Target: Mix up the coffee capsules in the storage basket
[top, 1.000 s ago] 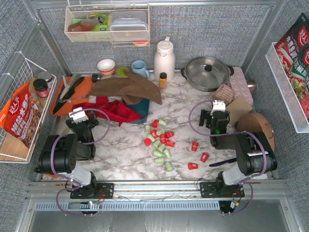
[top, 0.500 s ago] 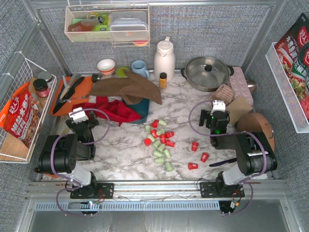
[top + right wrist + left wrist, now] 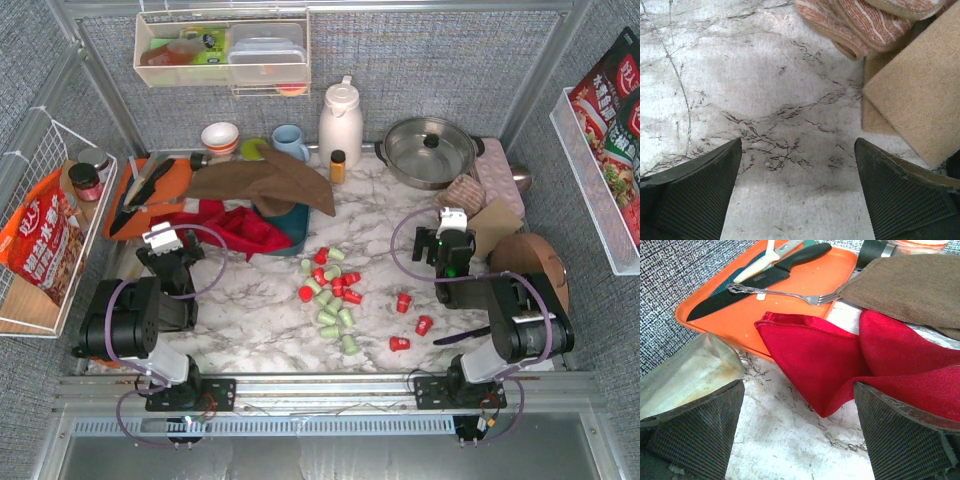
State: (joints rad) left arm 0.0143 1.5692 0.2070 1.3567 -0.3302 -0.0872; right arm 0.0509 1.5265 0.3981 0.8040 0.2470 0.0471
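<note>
Red and mint-green coffee capsules [image 3: 331, 288] lie scattered on the marble table centre, with three red ones [image 3: 412, 322] apart to the right. The teal storage basket [image 3: 290, 225] sits behind them, mostly covered by a brown cloth [image 3: 262, 182] and a red cloth [image 3: 228, 226]. My left gripper [image 3: 160, 239] is open and empty by the red cloth [image 3: 840, 360], left of the basket. My right gripper [image 3: 452, 220] is open and empty over bare marble, right of the capsules. No capsule shows in either wrist view.
An orange tray [image 3: 150, 190] with a knife [image 3: 755, 280] and fork is at the back left. A thermos [image 3: 340, 122], amber bottle [image 3: 338, 165], mug [image 3: 290, 142], bowl [image 3: 220, 137] and pot [image 3: 430, 150] line the back. Mats [image 3: 920, 95] and a striped cloth [image 3: 860, 22] lie at the right.
</note>
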